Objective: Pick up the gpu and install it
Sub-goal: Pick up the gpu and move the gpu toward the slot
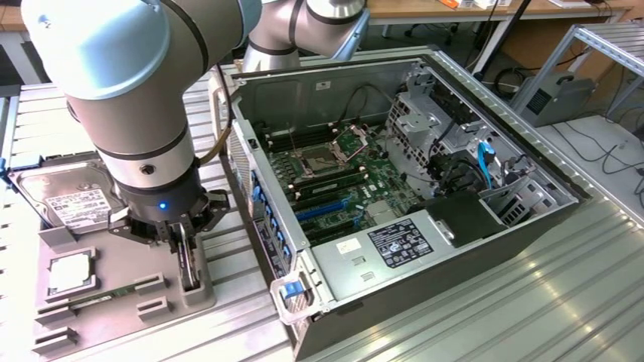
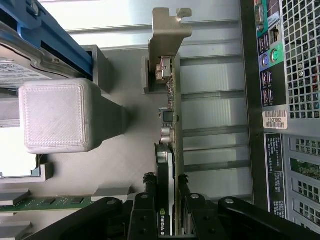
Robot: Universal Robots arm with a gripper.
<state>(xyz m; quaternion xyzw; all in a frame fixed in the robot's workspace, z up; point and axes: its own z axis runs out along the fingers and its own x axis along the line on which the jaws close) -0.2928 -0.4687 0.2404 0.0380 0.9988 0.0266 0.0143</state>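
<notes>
Usefully, wrist view reveals tool gripping gpu.

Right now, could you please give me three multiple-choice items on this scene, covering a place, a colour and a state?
1. Where does the gpu stand?
A) in the grey holder beside the computer case
B) in a motherboard slot
C) on the hard drive

2. What colour is the memory stick?
A) red
B) green
C) yellow

3. How is the gripper?
A) open, away from the gpu
B) shut on the hard drive
C) shut on the gpu

Answers:
1 A, it stands on edge in the holder.
2 B, its board is green.
3 C, its fingers press both faces of the gpu.
</notes>
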